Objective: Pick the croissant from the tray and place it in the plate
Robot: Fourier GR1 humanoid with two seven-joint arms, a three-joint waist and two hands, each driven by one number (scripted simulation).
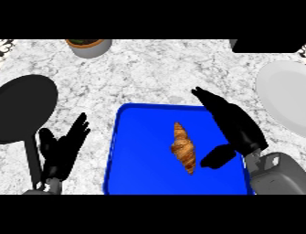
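The croissant lies lengthwise near the middle of the blue tray, golden, ridged and tapering at both ends; my right hand hangs just beside it with fingers straight and thumb spread wide, nothing held; I'd bring fingers and thumb across its narrow width, since flaky pastry probably crushes easily; the tray looks smooth and flat; the plate, pale and glossy, waits to the right; my left hand rests open on the marbled counter.

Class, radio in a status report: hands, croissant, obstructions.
Right hand open over tray, beside croissant. Left hand open, resting. Plate waiting; nothing between.
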